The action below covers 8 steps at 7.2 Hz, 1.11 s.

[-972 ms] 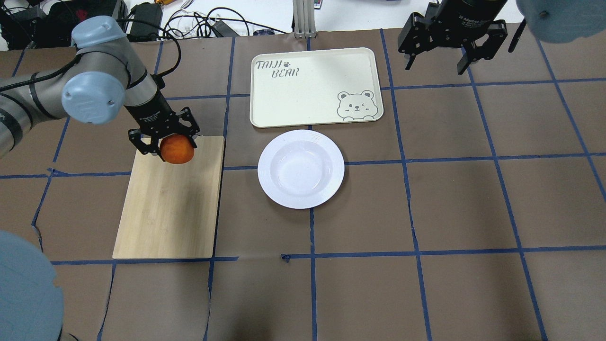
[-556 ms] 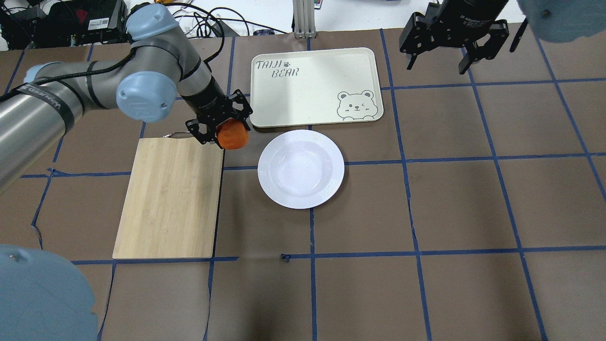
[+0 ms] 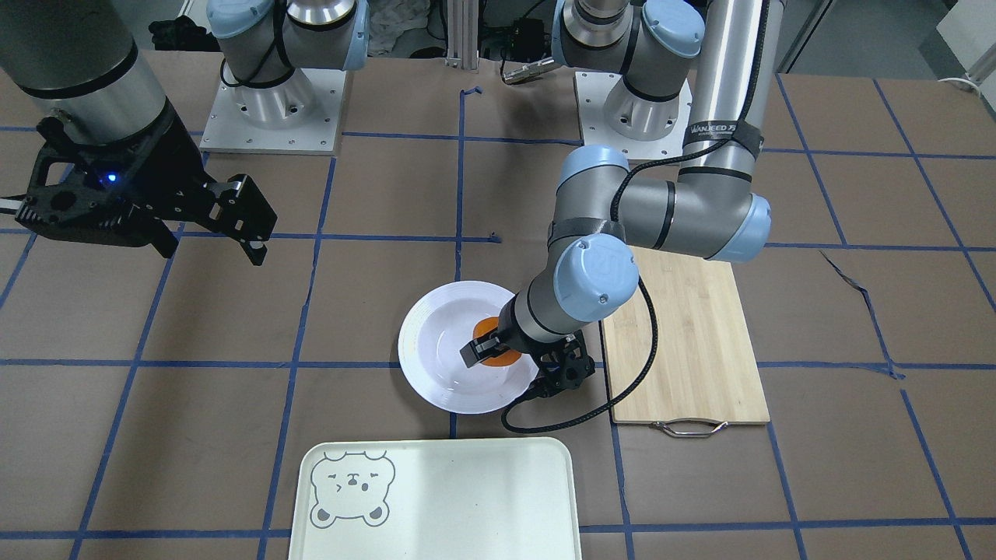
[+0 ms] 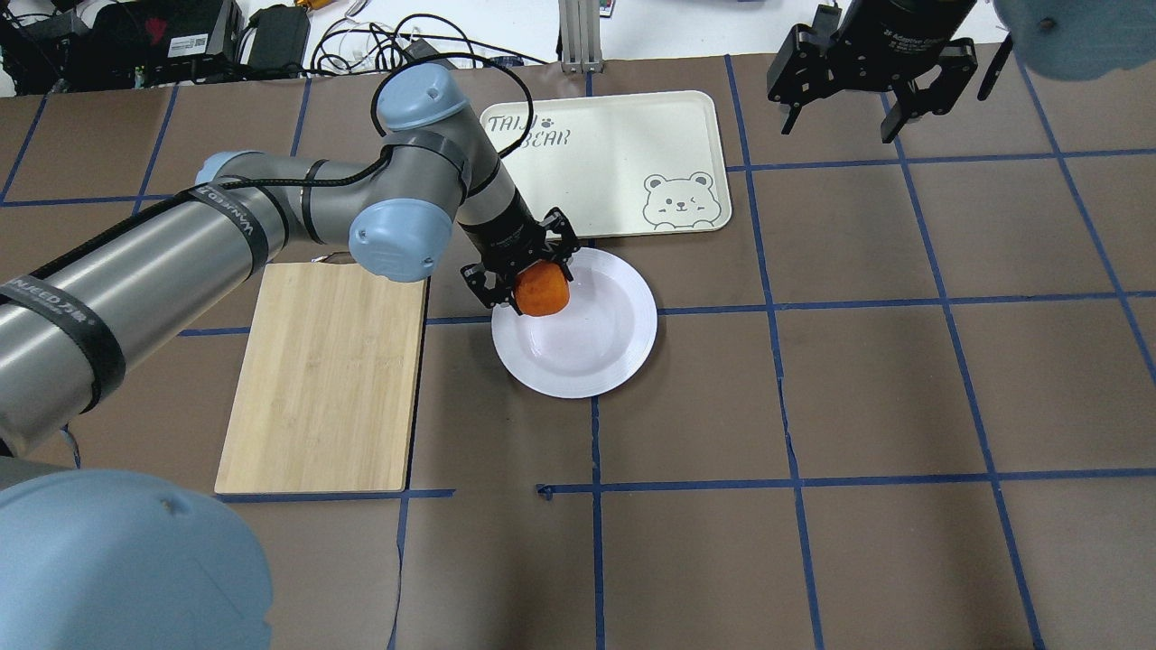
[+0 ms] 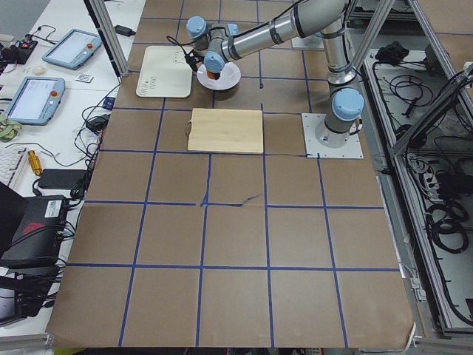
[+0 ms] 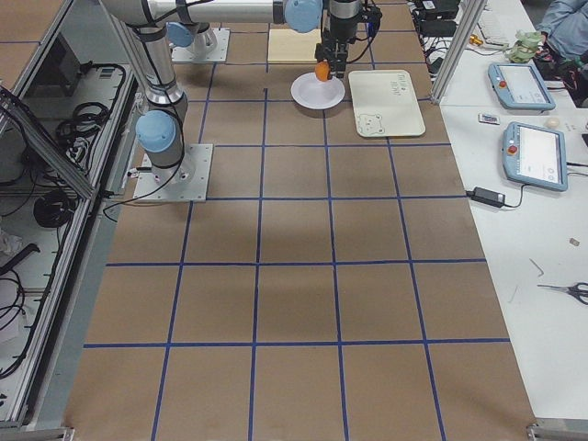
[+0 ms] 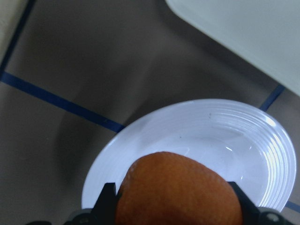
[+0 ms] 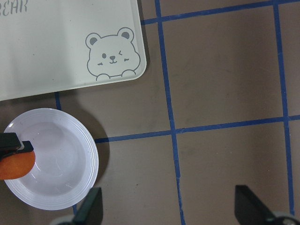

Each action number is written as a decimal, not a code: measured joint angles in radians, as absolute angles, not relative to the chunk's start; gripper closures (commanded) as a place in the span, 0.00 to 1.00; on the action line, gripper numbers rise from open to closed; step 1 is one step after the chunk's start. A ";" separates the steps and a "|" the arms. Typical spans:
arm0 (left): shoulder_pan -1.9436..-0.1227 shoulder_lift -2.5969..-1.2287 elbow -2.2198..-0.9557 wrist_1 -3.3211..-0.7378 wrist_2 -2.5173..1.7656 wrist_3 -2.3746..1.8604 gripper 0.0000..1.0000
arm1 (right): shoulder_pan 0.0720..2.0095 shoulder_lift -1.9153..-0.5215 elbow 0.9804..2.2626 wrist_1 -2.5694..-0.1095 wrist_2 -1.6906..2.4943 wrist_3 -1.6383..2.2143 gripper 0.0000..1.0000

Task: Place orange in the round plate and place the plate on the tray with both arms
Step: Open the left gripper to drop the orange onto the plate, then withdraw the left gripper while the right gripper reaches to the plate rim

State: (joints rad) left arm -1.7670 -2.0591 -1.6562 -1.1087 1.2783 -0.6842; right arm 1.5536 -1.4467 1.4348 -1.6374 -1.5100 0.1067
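The orange (image 4: 544,291) is clamped in my left gripper (image 4: 535,282), which is shut on it over the left part of the round plate (image 4: 601,354). From the left wrist view, the orange (image 7: 178,192) hangs above the white plate (image 7: 211,136); whether it touches the plate I cannot tell. The front view has the left gripper (image 3: 510,359) over the plate (image 3: 432,342). The tray (image 4: 605,162) lies just beyond the plate. My right gripper (image 4: 840,113) hovers open and holds nothing at the far right, past the tray's corner.
A wooden cutting board (image 4: 325,379) with a metal handle (image 3: 689,428) lies left of the plate, under my left forearm. Cables and boxes sit beyond the table's far edge. Brown paper with blue tape lines covers the table.
My left arm has carried the orange rightward from above the cutting board, past its corner, to over the plate's left part. The right gripper has stayed about where it was, open.
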 measured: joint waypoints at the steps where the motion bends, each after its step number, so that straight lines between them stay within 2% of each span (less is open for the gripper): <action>1: -1.789 -2.065 -1.661 -1.080 1.280 -0.689 0.00 | 1.551 -1.445 1.435 -1.638 -1.507 0.105 0.00; 4: -1.794 -2.022 -1.642 -1.049 1.323 -0.635 0.00 | 1.536 -1.433 1.439 -1.645 -1.500 0.109 0.00; 8: -1.629 -1.922 -1.580 -1.193 1.441 -0.332 0.00 | 1.538 -1.356 1.476 -1.743 -1.362 0.124 0.00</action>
